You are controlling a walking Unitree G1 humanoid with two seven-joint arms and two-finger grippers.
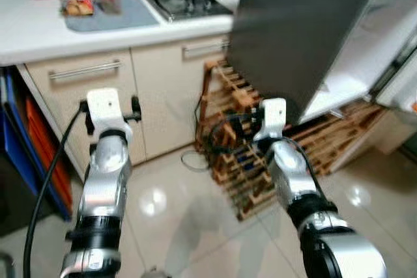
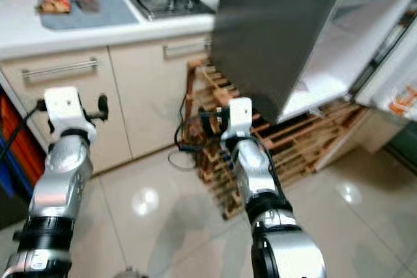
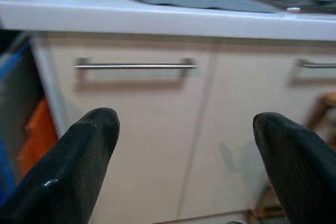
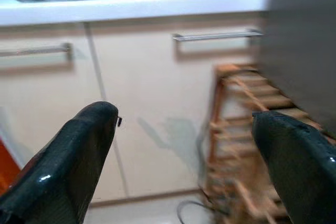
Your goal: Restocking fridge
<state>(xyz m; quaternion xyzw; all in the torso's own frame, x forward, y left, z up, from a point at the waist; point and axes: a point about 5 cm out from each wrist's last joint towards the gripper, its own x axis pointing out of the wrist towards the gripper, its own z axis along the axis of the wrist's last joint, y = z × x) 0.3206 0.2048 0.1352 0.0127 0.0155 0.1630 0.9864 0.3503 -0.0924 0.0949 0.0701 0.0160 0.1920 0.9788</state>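
Left eye view shows the left gripper spread and empty before the cabinet, the right gripper likewise released near the wooden rack. Rightward, the fridge stands open. Approach step, I judge: next, fetch the food packet from the surface.

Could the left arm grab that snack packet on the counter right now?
Probably not yet. The left gripper is open but sits low, facing the cabinet below the counter. The packet lies on a grey mat up top, so the arm would have to rise first.
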